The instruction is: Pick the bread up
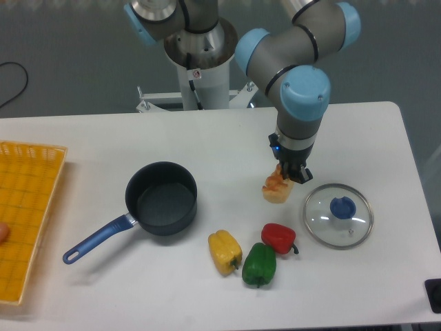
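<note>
The bread [275, 190] is a small tan loaf with an orange-glazed top, right of the table's middle. My gripper [291, 176] points straight down and its dark fingers grip the loaf's upper right end. The loaf hangs tilted, with its lower end clearly above the table surface. The fingers hide part of its top.
A glass lid with a blue knob [338, 214] lies just right of the bread. Red [278, 237], green [259, 263] and yellow [224, 251] peppers lie in front of it. A dark saucepan with a blue handle [162, 198] stands to the left. A yellow basket [25, 214] is at the left edge.
</note>
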Controlling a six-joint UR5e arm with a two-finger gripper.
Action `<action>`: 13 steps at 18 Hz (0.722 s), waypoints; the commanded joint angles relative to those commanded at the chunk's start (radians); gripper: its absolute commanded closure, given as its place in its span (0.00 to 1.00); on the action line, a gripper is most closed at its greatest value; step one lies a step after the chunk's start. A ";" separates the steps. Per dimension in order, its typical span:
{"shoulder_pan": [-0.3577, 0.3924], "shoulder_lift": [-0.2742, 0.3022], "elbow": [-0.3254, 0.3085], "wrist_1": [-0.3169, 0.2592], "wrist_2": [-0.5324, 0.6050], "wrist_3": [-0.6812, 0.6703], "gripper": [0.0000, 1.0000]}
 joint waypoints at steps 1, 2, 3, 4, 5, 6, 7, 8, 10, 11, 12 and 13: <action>0.002 0.000 0.009 -0.009 0.014 0.023 0.93; 0.000 0.000 0.015 -0.015 0.017 0.031 0.93; 0.002 0.000 0.015 -0.014 0.012 0.031 0.93; 0.003 0.000 0.015 -0.014 0.009 0.032 0.93; 0.002 0.000 0.015 -0.014 0.008 0.032 0.93; 0.003 0.000 0.017 -0.014 0.008 0.032 0.93; 0.002 0.000 0.017 -0.014 0.006 0.032 0.93; 0.002 0.000 0.017 -0.014 0.005 0.032 0.93; 0.002 -0.002 0.015 -0.012 -0.003 0.032 0.92; -0.001 -0.003 0.017 -0.011 -0.012 0.032 0.92; -0.003 -0.005 0.015 -0.009 -0.017 0.031 0.91; -0.003 -0.005 0.015 -0.009 -0.026 0.031 0.91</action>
